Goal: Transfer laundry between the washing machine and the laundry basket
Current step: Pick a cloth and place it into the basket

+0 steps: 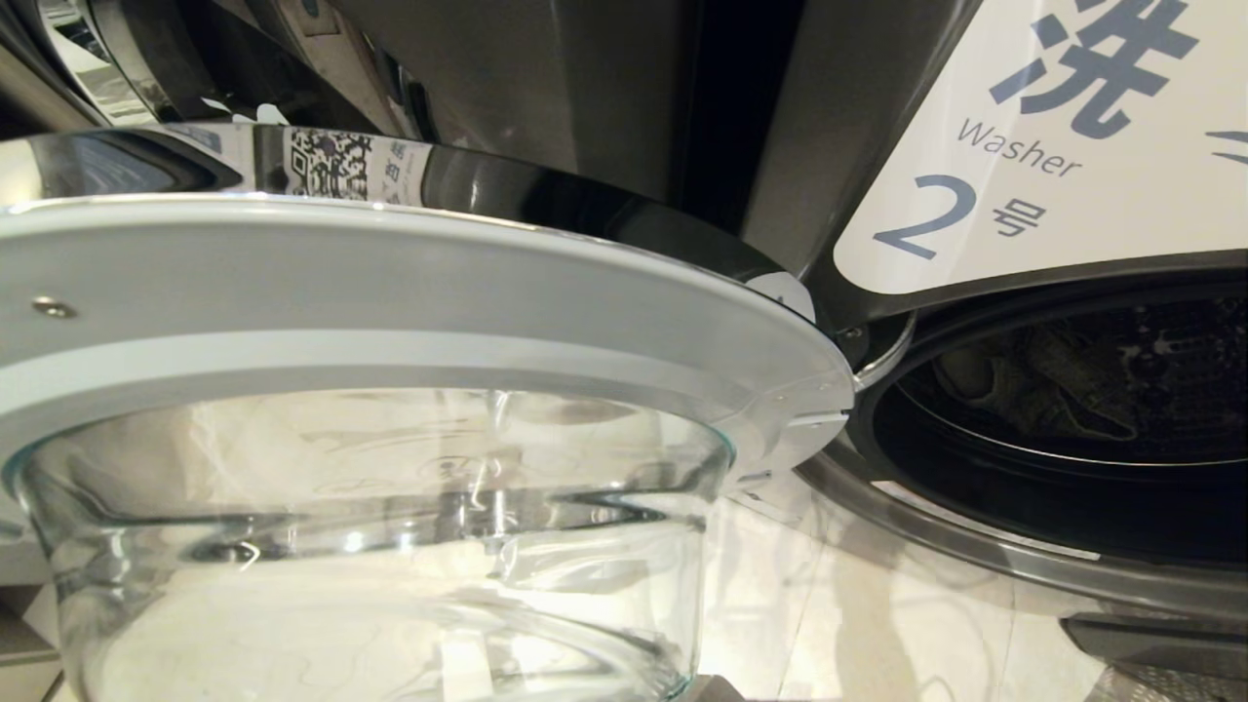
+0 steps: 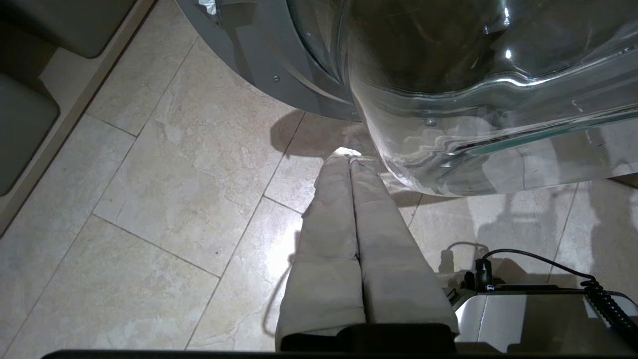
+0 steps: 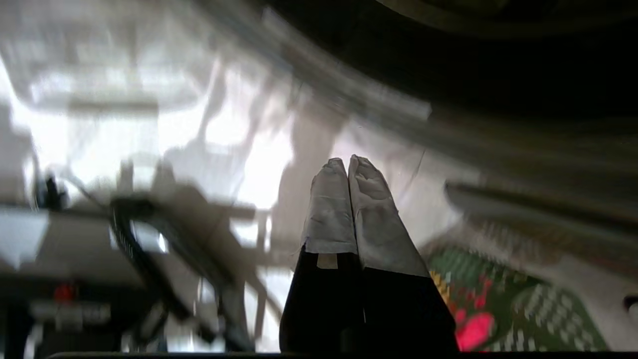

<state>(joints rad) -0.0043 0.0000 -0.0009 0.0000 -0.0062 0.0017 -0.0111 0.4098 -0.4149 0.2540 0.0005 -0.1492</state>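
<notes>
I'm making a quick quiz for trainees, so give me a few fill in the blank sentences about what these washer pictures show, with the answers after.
1. The washing machine bears a white label with the number ____.
2. Its round glass door stands ____.
3. The right gripper has its fingers ____, with nothing between them.
4. The laundry basket beside the right gripper is ____ in colour, with a red-pink garment in it.

Answers: 2; open; shut; green

place: probably laundromat | cue: numbered "Washer 2" label (image 1: 1033,166) | tiled floor (image 2: 164,164)
</notes>
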